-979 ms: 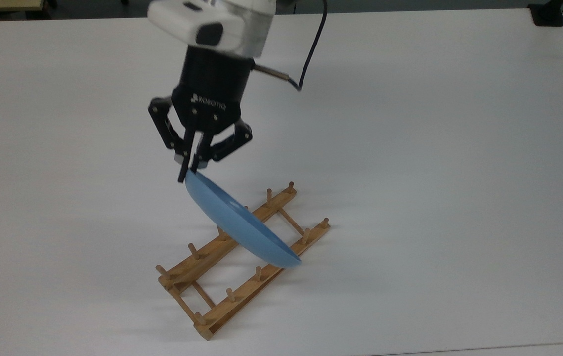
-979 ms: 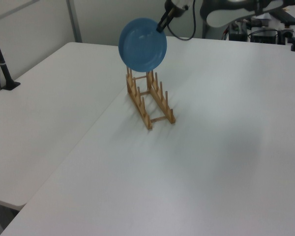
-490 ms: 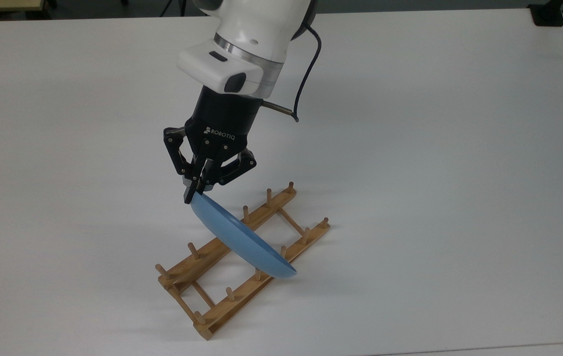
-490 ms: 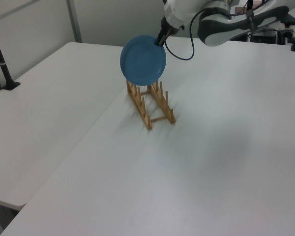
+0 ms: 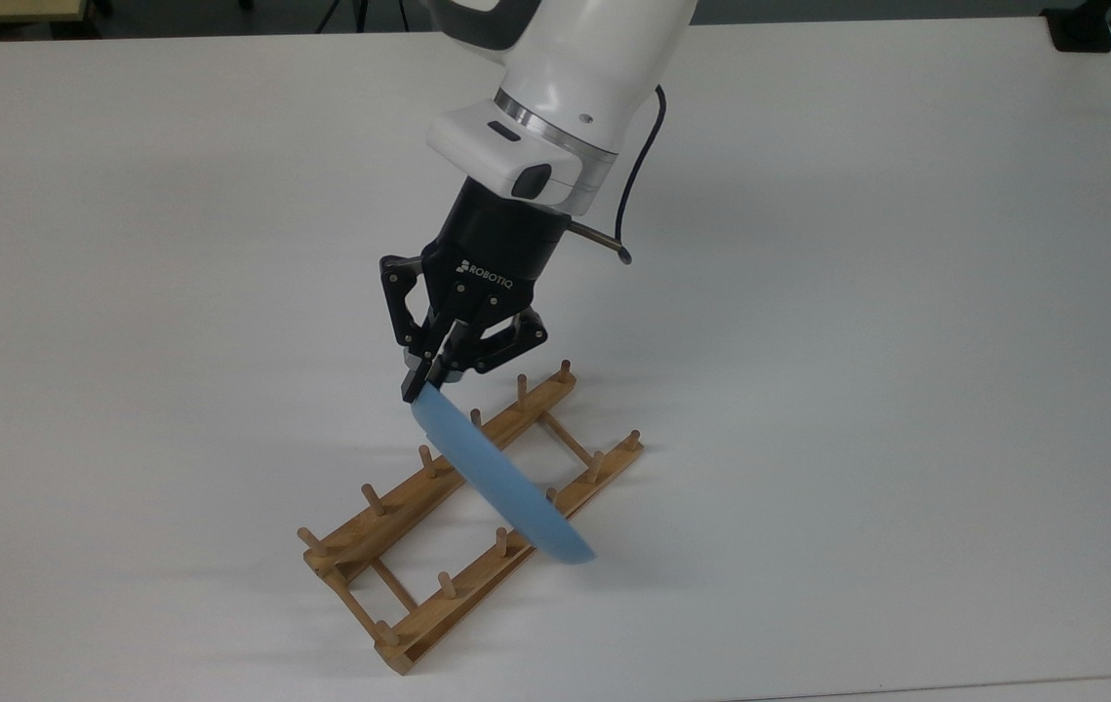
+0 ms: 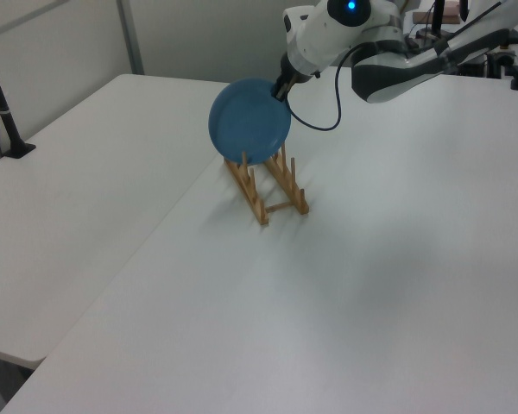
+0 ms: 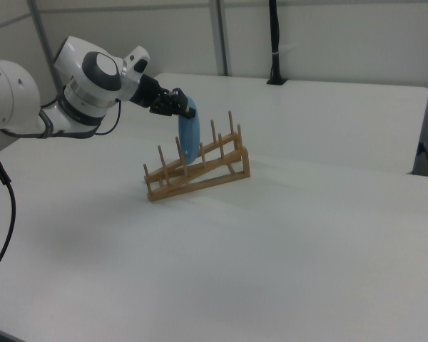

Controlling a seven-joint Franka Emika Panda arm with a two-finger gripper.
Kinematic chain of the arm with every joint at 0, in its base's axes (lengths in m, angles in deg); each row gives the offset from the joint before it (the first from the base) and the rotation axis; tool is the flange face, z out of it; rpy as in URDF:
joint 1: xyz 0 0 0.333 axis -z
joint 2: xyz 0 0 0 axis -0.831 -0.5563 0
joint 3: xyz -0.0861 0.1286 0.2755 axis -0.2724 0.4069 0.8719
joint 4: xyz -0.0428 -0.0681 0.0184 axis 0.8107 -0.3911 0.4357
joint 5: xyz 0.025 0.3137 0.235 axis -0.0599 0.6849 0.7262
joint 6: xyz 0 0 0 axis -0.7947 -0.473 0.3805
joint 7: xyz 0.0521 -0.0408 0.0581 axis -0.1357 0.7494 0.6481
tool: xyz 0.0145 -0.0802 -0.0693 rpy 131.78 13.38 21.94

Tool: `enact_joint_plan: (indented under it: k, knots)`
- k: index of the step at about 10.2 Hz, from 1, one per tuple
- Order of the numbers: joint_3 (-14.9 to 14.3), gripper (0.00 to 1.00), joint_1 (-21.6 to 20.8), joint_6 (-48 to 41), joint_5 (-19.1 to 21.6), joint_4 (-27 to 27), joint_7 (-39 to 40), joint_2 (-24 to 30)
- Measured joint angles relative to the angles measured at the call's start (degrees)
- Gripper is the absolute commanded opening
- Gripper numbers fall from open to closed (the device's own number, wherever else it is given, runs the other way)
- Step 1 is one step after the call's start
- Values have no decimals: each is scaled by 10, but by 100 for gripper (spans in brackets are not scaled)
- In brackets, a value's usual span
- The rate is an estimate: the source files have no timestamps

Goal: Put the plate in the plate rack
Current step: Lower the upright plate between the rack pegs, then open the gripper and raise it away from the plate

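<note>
The light-blue plate (image 5: 501, 483) hangs on edge, tilted, with my gripper (image 5: 418, 388) shut on its upper rim. Its lower part dips between the upright pegs of the wooden plate rack (image 5: 389, 512), around the rack's middle, and its bottom edge reaches past the near rail in the top view. The left view shows the plate's round face (image 6: 249, 121) in front of the rack (image 6: 257, 207), with the gripper (image 6: 281, 86) at its upper right. In the right view the plate (image 7: 189, 139) stands edge-on among the pegs of the rack (image 7: 200, 178), below the gripper (image 7: 185, 107).
The rack lies on a wide white table (image 5: 857, 341) with bare surface all around it. A black cable (image 5: 628, 210) loops from the wrist. A black post (image 6: 4, 112) stands at the table's far left in the left view.
The arm has come down and moved toward the top view's right, lowering the plate from above the rack to in among its pegs. The rack has shifted slightly toward the top view's left.
</note>
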Motion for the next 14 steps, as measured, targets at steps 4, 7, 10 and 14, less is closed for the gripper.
enact_joint_plan:
  k: [4,7,10,14]
  knots:
    - [0,100,-1,0,-1,0,-8,0]
    - [0,100,-2,-18,47,-5,-16,5]
    - [0,100,-4,-65,214,-10,6,38]
    - [-1,100,15,-311,449,-8,199,117]
